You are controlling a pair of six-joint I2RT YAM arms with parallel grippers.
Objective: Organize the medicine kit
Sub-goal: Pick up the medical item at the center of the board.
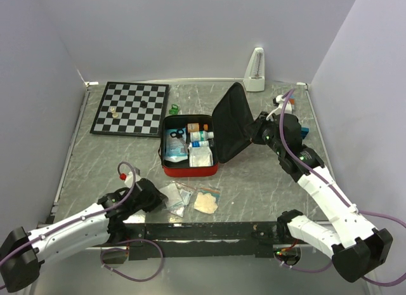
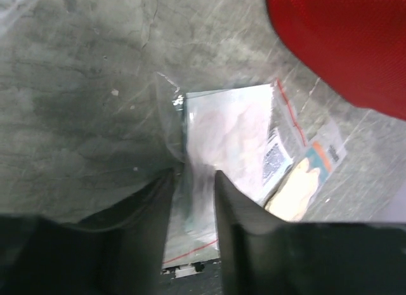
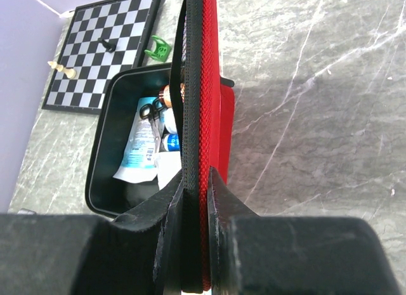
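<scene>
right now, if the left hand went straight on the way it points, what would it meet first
The clear plastic bag lying inside the left hand; beyond it a tan packet, then probably the red medicine kit, though depth is unclear.

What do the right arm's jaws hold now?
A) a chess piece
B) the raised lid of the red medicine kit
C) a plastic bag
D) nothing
B: in the right wrist view, the right arm's jaws are closed on the edge of the upright red lid.
</scene>
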